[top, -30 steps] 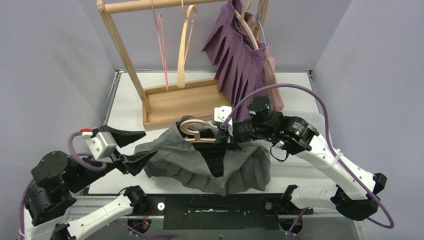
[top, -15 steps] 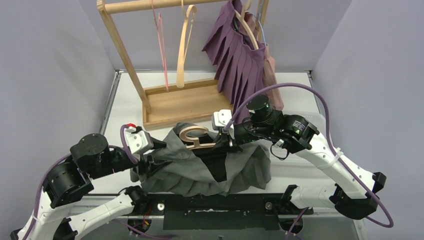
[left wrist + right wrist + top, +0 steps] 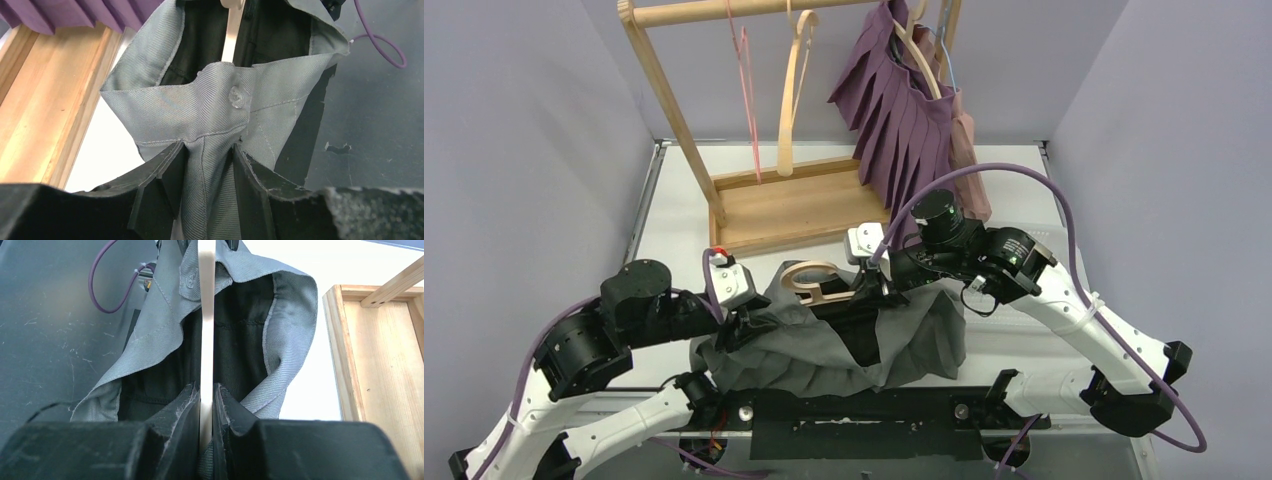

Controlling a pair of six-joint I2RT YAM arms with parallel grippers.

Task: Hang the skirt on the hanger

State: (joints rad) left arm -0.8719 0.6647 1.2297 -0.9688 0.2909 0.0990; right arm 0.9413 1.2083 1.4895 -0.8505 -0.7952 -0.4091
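One grey skirt point(image 3: 844, 340) hangs above the surface point(image 3: 674, 220) in front of one wooden rack point(image 3: 774, 205). The rack carries two bare hangers and two hung garments, the front one a purple pleated skirt point(image 3: 904, 110). One loose wooden hanger point(image 3: 816, 280) sits inside the grey skirt's waist opening, and the right tool point(image 3: 869, 285) is clamped on its bar. A second ago the left tool point(image 3: 749, 322) hung apart, left of the cloth. Now it pinches the waistband beside the button point(image 3: 235, 95), and the hanger sits about where it was.

The skirt point(image 3: 200, 112) is matt twill cloth, the hanger point(image 3: 206, 315) smooth wood.
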